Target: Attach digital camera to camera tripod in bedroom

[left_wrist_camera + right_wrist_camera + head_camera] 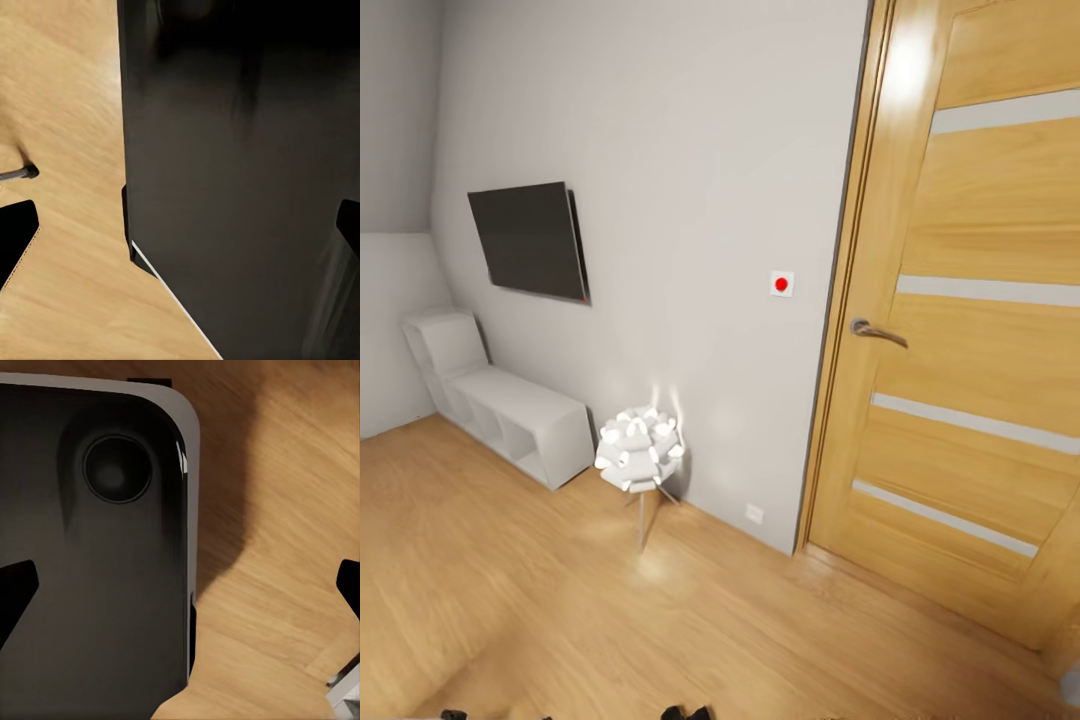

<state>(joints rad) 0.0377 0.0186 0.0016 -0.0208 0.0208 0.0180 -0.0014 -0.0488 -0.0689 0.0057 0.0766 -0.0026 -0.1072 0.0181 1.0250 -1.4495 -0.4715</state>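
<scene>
The digital camera and the camera tripod are out of view. I face a white wall of the bedroom, above a light wood floor. My left gripper is open, its dark fingertips far apart over the floor and my own black body. My right gripper is open too, with its fingertips wide apart above a glossy black panel of my base. Neither holds anything.
A white flower-shaped lamp on thin legs stands by the wall. A low white shelf bench and a wall-mounted black screen are to the left. A wooden door is to the right. A thin grey rod with a dark tip rests on the floor.
</scene>
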